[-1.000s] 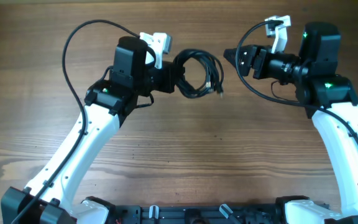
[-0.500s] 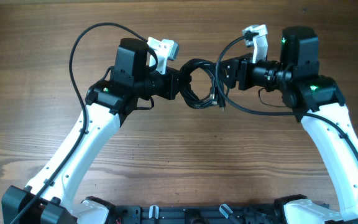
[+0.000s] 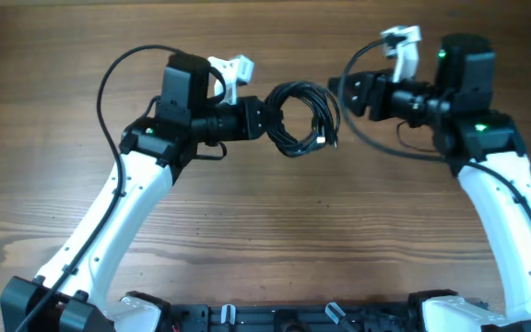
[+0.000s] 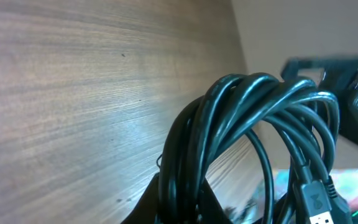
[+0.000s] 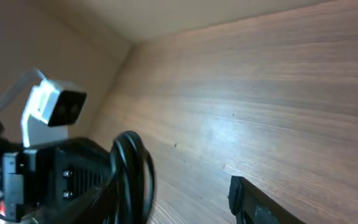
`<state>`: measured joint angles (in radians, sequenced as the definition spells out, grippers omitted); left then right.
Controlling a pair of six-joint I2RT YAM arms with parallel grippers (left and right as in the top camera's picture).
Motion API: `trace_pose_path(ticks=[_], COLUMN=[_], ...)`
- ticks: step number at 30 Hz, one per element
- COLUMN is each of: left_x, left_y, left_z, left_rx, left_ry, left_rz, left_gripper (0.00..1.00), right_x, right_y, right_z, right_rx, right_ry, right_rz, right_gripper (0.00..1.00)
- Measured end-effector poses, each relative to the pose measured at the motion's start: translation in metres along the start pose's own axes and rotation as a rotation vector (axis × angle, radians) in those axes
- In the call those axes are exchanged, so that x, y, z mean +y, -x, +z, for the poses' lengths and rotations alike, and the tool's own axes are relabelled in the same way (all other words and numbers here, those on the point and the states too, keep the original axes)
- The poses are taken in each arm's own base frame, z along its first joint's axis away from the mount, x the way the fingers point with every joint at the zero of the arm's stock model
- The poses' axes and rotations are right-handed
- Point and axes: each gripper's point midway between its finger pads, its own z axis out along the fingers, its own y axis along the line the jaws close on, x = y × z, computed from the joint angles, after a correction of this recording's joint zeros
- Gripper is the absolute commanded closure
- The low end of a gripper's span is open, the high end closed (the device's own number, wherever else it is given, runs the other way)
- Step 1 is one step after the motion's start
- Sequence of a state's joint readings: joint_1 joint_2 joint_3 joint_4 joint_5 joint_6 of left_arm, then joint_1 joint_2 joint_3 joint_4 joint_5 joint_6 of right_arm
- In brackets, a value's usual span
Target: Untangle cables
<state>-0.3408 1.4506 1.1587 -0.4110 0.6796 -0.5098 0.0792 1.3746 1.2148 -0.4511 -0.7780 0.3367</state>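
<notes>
My left pincer (image 3: pixel 264 120) is pressed together on the cables (image 3: pixel 324 112), pinching the left edge of the bundle. The cables are wound into one round coil of several black strands. The coil sticks out to the right of that pincer, over the far middle of the table (image 3: pixel 275 231). From my left wrist, the strands rise out of the grip in a thick sheaf, arch over and fan apart a little on the right. A plug (image 4: pixel 316 210) with a USB mark hangs at the lower right of that view. From overhead, a silvery tip (image 3: pixel 324 141) shows at the near right of the coil. The coil hangs clear of the wood.

My right pincer (image 3: pixel 343 92) points left and sits just beside the far right edge of the coil. From overhead I cannot tell whether it touches the strands. In my right wrist view only one dark finger (image 5: pixel 247 200) shows, at the bottom edge. The coil stands edge-on to the left of it and apart from it, in front of my left pincer's black body and white camera (image 5: pixel 58 102). Nothing lies against that finger. My right pincer is partly spread.
</notes>
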Motion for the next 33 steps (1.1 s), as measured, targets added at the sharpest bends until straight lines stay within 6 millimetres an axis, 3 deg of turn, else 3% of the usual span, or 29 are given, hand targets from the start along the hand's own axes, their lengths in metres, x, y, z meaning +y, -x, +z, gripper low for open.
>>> trace_pose_path(ticks=[6,13,28,33], left_x=[-0.007,-0.027,0.000,-0.002], left_y=[0.022,0.052,0.067,0.064], left_z=[-0.004,-0.010,-0.012,-0.008], left_rx=[-0.075,-0.178,-0.297,-0.297], left_ry=[-0.043,-0.136,-0.031,-0.025], left_rz=[-0.183,-0.301,-0.476,-0.476], left_gripper=[0.96,0.96,0.96,0.96], right_x=[-0.015,0.005,0.055,0.047], right_y=[0.009,-0.006,-0.033,-0.031], right_z=[-0.018,-0.008,0.019,0.028], right_rx=[-0.027,0.039,0.136,0.104], right_ry=[0.010,0.072,0.182,0.089], right_rz=[0.106,0.122,0.041,0.030], right_gripper=[0.43,0.43,0.43,0.43])
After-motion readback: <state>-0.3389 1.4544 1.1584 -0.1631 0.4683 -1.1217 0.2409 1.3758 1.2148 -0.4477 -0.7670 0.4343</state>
